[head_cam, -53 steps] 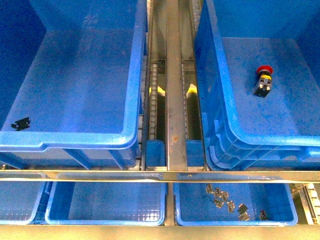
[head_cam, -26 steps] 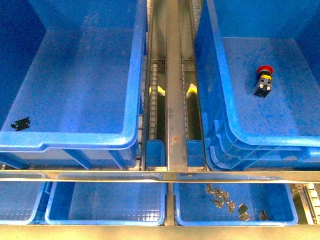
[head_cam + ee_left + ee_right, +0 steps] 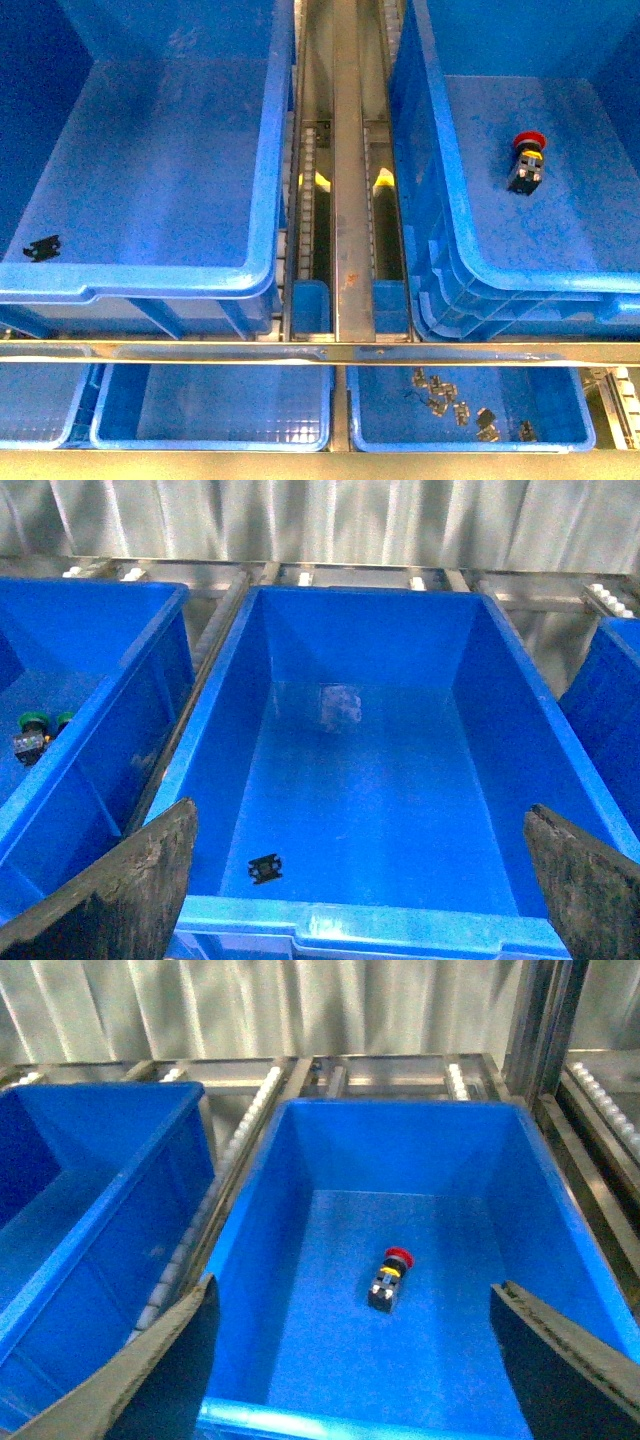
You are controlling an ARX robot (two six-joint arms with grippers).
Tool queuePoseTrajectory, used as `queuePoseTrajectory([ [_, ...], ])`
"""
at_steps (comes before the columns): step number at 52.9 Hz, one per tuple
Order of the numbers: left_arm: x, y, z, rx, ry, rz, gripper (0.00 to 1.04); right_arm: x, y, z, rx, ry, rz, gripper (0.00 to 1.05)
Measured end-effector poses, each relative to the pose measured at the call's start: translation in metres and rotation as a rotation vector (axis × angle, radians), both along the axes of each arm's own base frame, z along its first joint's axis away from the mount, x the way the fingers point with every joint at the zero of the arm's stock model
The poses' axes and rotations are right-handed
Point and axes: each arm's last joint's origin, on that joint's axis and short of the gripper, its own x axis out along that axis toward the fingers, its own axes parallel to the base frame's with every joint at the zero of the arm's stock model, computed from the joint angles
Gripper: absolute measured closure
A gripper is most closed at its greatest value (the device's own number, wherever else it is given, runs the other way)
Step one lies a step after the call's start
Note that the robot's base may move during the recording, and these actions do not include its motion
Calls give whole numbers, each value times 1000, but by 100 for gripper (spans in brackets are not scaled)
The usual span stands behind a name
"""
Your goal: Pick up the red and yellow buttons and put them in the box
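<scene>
Corrugated metal wall (image 3: 300,1010) behind; red button (image 3: 390,1278) in box (image 3: 380,1150); left claw (image 3: 360,806) apart; right claw (image 3: 352,1285) apart.

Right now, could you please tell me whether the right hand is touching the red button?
Apart. The right wrist view shows bare box floor between the red button and the right hand.

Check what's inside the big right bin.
One red button lies on its side on the bin floor, with its black block attached. Nothing else shows in there. The strip of floor just behind the near wall is hidden by the rim.
</scene>
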Motion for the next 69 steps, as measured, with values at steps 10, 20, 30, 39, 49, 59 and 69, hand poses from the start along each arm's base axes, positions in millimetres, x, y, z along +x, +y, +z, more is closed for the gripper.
queuePoseTrajectory([
  [10, 0, 0, 0, 0, 0, -1, 8, 0, 0, 0, 0, 0, 2, 7],
  [20, 0, 0, 0, 0, 0, 2, 8, 0, 0, 0, 0, 1, 2, 7],
  [30, 0, 0, 0, 0, 0, 2, 8, 0, 0, 0, 0, 1, 2, 7],
  [39, 0, 0, 0, 0, 0, 3, 8, 0, 0, 0, 0, 1, 5, 7],
  [49, 0, 0, 0, 0, 0, 2, 8, 0, 0, 0, 0, 0, 2, 7],
  [59, 0, 0, 0, 0, 0, 6, 8, 0, 0, 0, 0, 0, 5, 7],
  [69, 0, 0, 0, 0, 0, 7, 8, 0, 0, 0, 0, 0, 11, 7],
])
